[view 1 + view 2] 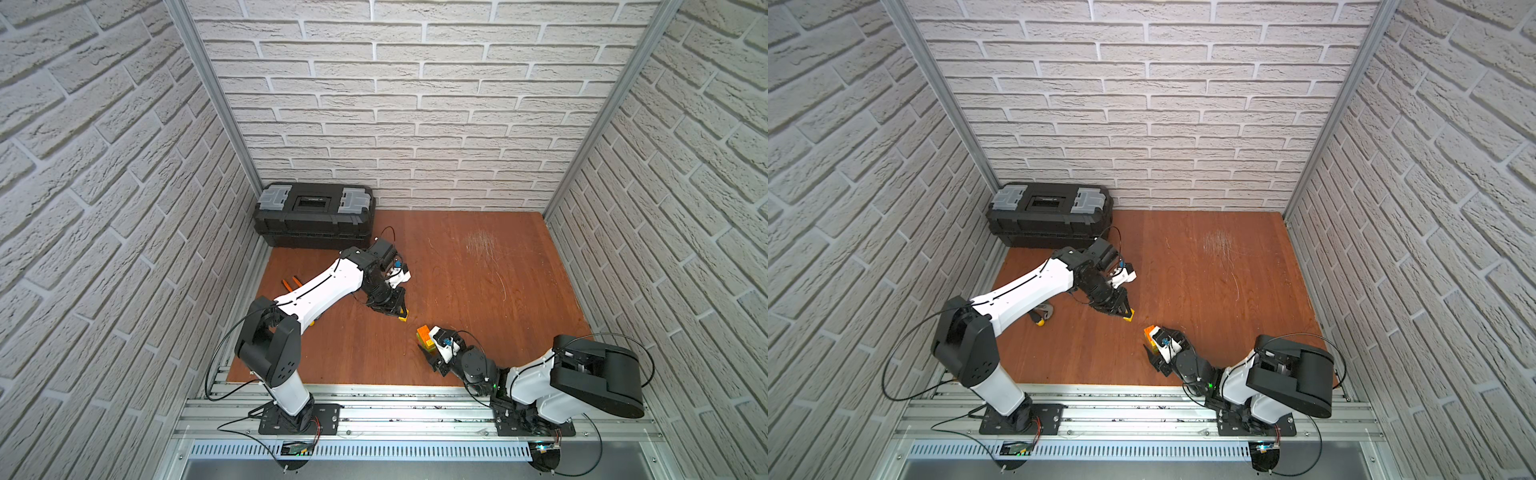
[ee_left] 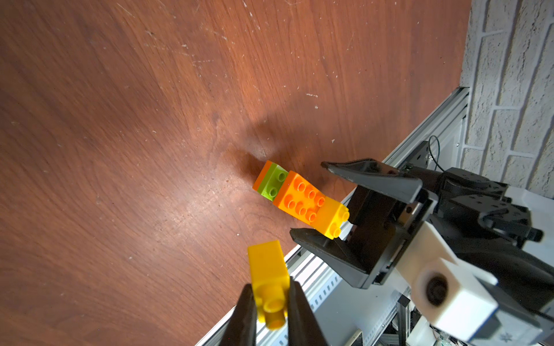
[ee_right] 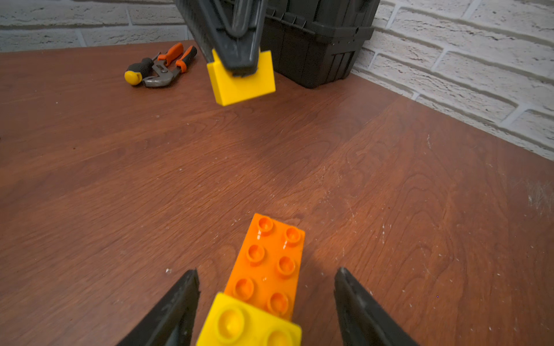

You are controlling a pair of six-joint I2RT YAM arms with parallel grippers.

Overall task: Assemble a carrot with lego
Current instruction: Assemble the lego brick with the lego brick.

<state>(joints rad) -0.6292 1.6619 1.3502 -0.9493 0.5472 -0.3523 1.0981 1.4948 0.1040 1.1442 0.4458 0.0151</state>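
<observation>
The carrot (image 2: 299, 199), a clump of orange, green and yellow bricks, is laid on the brown table (image 1: 478, 291), near the front edge. Its yellow end is set between the jaws of the right gripper (image 3: 266, 271), which are held apart with a gap on each side. A small yellow brick (image 2: 266, 263) is clamped tight in the left gripper (image 2: 271, 286) and held up in the air close by. Farther back, pliers (image 3: 168, 64) and a black toolbox (image 1: 313, 214) are seen.
</observation>
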